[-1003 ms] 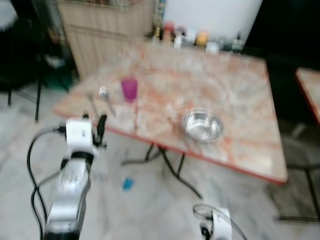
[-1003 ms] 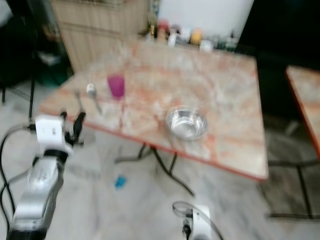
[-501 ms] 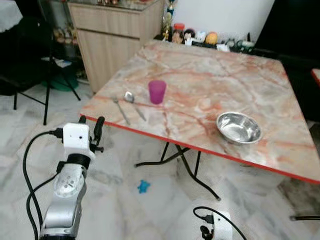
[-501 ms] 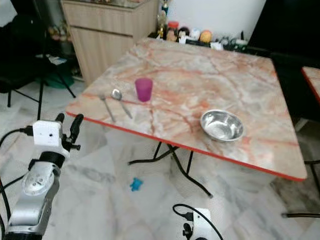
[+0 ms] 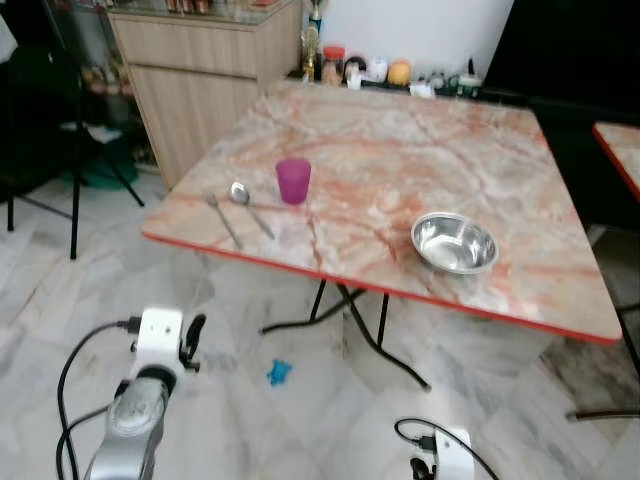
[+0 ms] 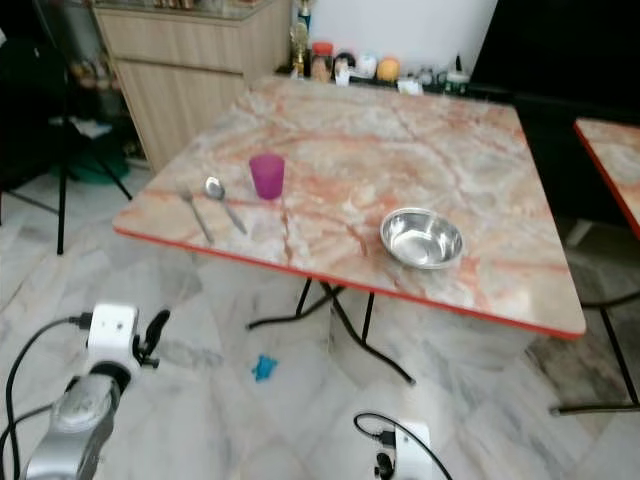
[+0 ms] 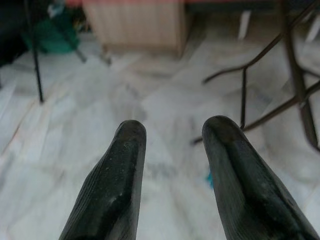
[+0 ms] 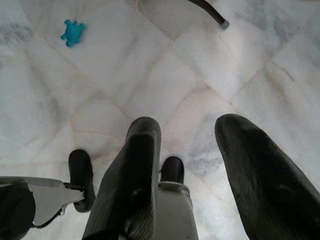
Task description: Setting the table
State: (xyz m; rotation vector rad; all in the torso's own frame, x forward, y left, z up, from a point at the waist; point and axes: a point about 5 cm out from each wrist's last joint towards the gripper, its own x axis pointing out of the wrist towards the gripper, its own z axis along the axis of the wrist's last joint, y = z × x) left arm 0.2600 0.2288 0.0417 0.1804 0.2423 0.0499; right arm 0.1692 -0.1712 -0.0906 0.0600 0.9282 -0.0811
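A pink cup (image 5: 293,180), spoon (image 5: 247,203) and fork (image 5: 223,218) sat near the table's (image 5: 400,130) left front corner, a steel bowl (image 5: 454,242) toward its front edge. Jars (image 5: 360,68) lined the far edge. Both the left gripper (image 7: 172,150) and right gripper (image 8: 192,150) hung apart and empty over the floor, where a blue toy (image 8: 73,32) lay.

marble table (image 5: 400,150) | pink cup (image 5: 293,181) | spoon (image 5: 247,203) | fork (image 5: 223,219) | steel bowl (image 5: 454,243)

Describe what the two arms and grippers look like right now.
The left arm is silver with a round joint, a white wrist block and a black cable looping off it. The left gripper has two long, matte black, round-tipped fingers. The right gripper matches, above a white wrist block trailing a black cable.
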